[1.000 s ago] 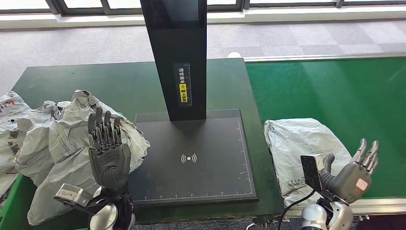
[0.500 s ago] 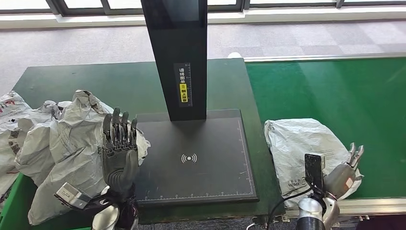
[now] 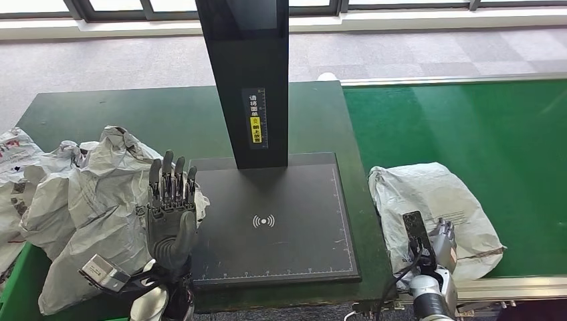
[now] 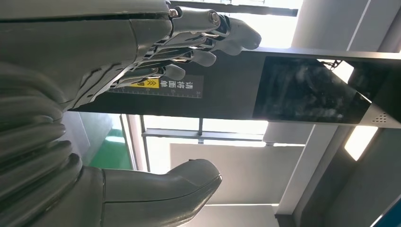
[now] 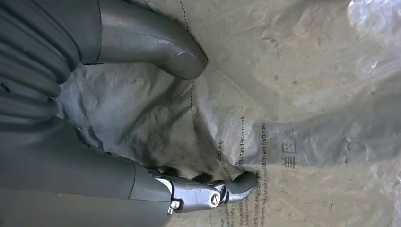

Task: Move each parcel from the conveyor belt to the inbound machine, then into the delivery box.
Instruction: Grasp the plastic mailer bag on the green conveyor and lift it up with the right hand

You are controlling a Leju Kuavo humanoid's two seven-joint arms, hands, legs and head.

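**Right hand down on the belt parcel, left hand raised open beside the scanner**

The right hand's fingers (image 5: 215, 195) lie open, nearly straight, against the crumpled grey plastic parcel (image 3: 434, 207), fingertips pressing into its printed film while the thumb stands apart above the wrinkles; they have not closed a grip on the bag. In the head view the right hand (image 3: 441, 242) sits on the parcel's near edge, at about 5 o'clock in the scene. The parcel lies on the green conveyor belt (image 3: 481, 127), close to the belt's left border.

The left hand (image 3: 170, 207) is upright at 7 o'clock, fingers (image 4: 208, 40) straight and spread, thumb apart, holding nothing. It stands at the left edge of the black flat scanner platform (image 3: 274, 221) of the inbound machine, whose dark upright column (image 3: 247, 73) with a yellow-and-black label rises at 12 o'clock. Between parcel and platform runs a strip of dark green table (image 3: 134, 114). Just behind and left of the left hand, at 8 to 9 o'clock, a heap of crumpled grey bags (image 3: 73, 200) is piled, touching the platform's left edge.
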